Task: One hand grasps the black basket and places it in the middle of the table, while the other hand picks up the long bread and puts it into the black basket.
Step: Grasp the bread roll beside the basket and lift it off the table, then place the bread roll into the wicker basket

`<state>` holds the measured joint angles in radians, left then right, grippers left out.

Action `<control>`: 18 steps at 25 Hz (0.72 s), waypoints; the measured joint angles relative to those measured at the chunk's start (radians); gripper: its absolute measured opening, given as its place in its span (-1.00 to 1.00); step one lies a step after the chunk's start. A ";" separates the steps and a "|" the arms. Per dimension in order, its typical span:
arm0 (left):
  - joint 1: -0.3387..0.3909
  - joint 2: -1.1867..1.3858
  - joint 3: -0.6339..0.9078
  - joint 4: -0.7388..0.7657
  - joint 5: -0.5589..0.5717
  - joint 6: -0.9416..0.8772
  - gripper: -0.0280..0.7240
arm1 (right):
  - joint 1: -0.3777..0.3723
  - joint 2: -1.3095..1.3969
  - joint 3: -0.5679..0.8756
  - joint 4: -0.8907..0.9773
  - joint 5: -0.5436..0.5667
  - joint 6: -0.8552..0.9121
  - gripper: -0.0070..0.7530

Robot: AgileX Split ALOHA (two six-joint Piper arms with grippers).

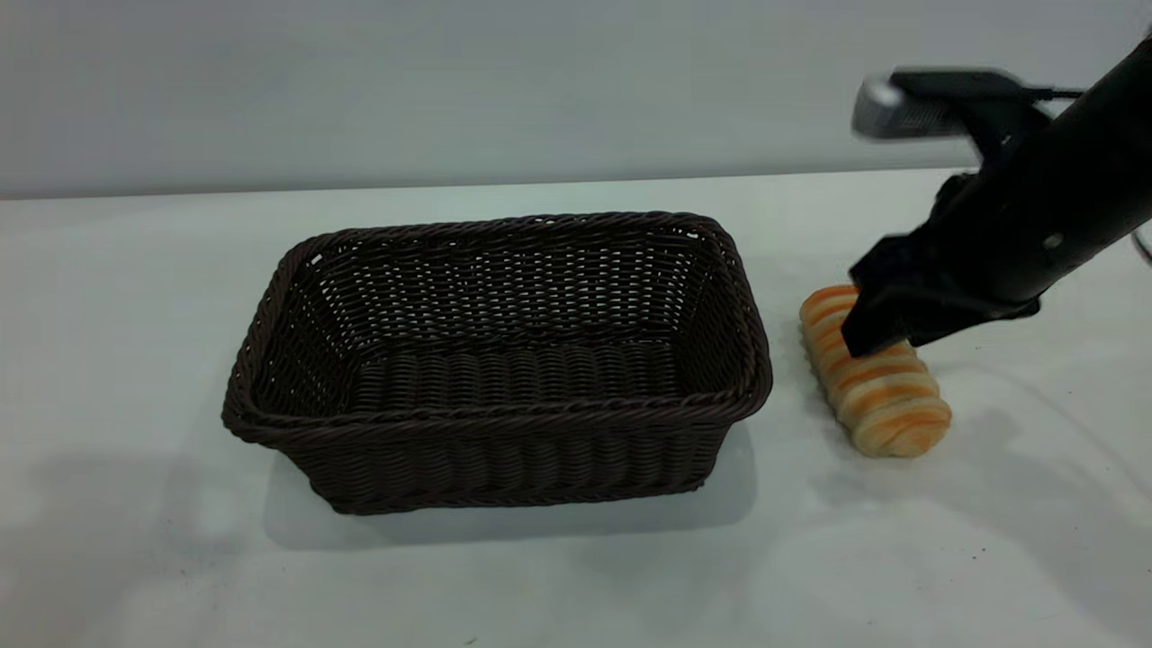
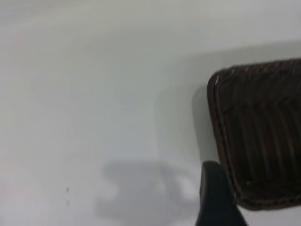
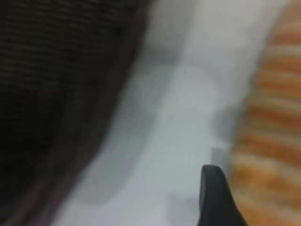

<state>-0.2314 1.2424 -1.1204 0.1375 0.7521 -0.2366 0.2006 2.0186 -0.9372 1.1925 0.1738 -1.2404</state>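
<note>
The black basket (image 1: 495,360) stands empty in the middle of the white table (image 1: 135,405). The long bread (image 1: 886,391) lies on the table just right of the basket. My right gripper (image 1: 871,335) is low over the bread's far half, open, with the jaws either side of it. In the right wrist view one finger (image 3: 212,197) stands close beside the bread (image 3: 268,141), with the basket (image 3: 51,103) farther off. My left gripper is out of the exterior view. Its wrist view shows one finger (image 2: 214,197) just outside a corner of the basket (image 2: 258,136), holding nothing.
A grey wall runs behind the table's far edge. Bare tabletop lies left of the basket and in front of it. A narrow strip of table separates the basket's right side from the bread.
</note>
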 joint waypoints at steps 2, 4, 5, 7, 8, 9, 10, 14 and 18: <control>0.000 0.000 0.001 -0.012 0.011 0.000 0.38 | 0.000 0.063 -0.041 0.007 -0.050 -0.025 0.11; 0.000 0.000 0.002 -0.024 0.016 0.000 0.38 | 0.000 0.126 -0.068 0.010 -0.083 -0.036 0.09; 0.000 0.000 0.002 -0.029 0.017 0.000 0.38 | 0.000 0.146 -0.080 0.015 -0.095 -0.040 0.05; 0.000 0.000 0.002 -0.040 0.020 0.000 0.38 | 0.000 0.164 -0.084 0.022 -0.105 -0.043 -0.17; 0.000 0.000 0.002 -0.042 0.024 0.000 0.38 | 0.001 0.162 -0.084 0.024 -0.106 -0.044 -0.35; 0.000 0.000 0.002 -0.043 0.031 0.000 0.38 | 0.001 0.156 -0.084 0.024 -0.106 -0.044 -0.52; 0.000 0.000 0.002 -0.043 0.038 0.000 0.38 | 0.001 0.142 -0.084 0.024 -0.105 -0.044 -0.67; 0.000 0.000 0.002 -0.043 0.062 0.000 0.38 | 0.001 -0.014 -0.080 0.024 -0.112 -0.044 -0.88; 0.000 0.000 0.002 -0.043 0.072 0.002 0.38 | 0.021 -0.195 -0.090 0.037 -0.044 -0.044 -0.89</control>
<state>-0.2314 1.2424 -1.1180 0.0945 0.8243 -0.2345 0.2213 1.8238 -1.0276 1.2299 0.1302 -1.2839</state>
